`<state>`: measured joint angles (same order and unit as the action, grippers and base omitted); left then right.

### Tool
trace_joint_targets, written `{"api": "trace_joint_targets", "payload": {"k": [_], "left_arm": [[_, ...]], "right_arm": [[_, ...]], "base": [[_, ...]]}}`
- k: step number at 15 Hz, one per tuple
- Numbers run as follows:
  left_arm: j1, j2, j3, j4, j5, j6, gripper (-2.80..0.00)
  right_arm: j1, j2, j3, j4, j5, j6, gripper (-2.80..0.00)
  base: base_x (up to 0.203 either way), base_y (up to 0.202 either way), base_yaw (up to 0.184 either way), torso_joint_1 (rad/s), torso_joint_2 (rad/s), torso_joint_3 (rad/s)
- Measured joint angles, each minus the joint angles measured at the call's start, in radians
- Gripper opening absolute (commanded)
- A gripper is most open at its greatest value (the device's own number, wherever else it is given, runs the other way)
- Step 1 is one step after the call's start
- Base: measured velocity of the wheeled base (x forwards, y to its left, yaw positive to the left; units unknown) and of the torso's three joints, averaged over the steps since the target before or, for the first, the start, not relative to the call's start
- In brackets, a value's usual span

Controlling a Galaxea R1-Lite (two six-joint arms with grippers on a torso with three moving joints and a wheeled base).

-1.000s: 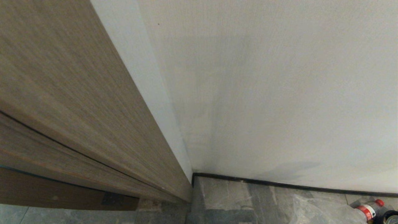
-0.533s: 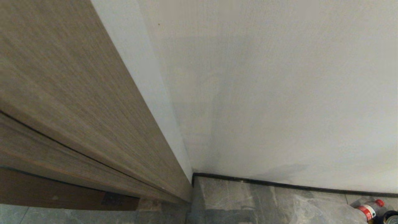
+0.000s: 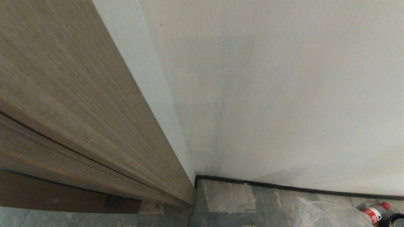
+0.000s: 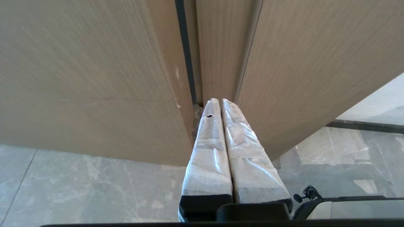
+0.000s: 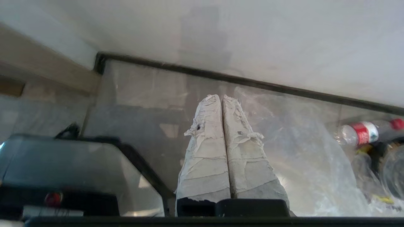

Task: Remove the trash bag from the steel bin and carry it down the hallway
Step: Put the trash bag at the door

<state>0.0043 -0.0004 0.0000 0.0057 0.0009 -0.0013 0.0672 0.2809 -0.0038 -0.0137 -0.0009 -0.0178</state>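
The trash bag (image 3: pixel 328 211), thin, clear and wrinkly, lies slumped on the grey floor at the foot of the white wall, in the head view's lower right corner. In the right wrist view the trash bag (image 5: pixel 303 151) spreads beside and beyond my right gripper (image 5: pixel 221 97), which hangs above the floor, shut, with nothing between its taped fingers. My left gripper (image 4: pixel 219 100) is shut and empty, pointing at a wooden door. A dark round rim (image 3: pixel 397 220) shows at the picture's edge; I cannot tell if it is the steel bin. Whether this corner is the hallway I cannot tell.
A plastic bottle (image 3: pixel 374 212) with a red label and cap lies by the bag. The wooden door (image 3: pixel 79 110) fills the left, meeting the white wall with its black baseboard (image 3: pixel 284 186). My own base (image 5: pixel 63 176) sits close by the right gripper.
The bag, the bottle and the door have stayed put. Only a faint shadow low on the wall has slid slightly to the left.
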Motion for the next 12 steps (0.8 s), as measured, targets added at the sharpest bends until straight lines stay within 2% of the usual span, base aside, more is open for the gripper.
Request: {"api": "trace_joint_targets", "payload": {"k": [3, 7, 12], "left_arm": [[0.000, 0.000, 0.000, 0.000, 0.000, 0.000, -2.80], [0.000, 0.000, 0.000, 0.000, 0.000, 0.001, -2.80], [0.000, 0.000, 0.000, 0.000, 0.000, 0.001, -2.80]], "right_arm": [[-0.056, -0.098, 0.003, 0.003, 0.002, 0.007, -2.80], [-0.068, -0.244, 0.004, 0.006, -0.002, 0.032, -2.80], [-0.069, -0.279, 0.004, 0.006, -0.005, 0.047, -2.80]], "base": [[0.000, 0.000, 0.000, 0.000, 0.00, 0.000], [0.000, 0.000, 0.000, 0.000, 0.00, 0.000], [0.000, 0.000, 0.000, 0.000, 0.00, 0.000]]}}
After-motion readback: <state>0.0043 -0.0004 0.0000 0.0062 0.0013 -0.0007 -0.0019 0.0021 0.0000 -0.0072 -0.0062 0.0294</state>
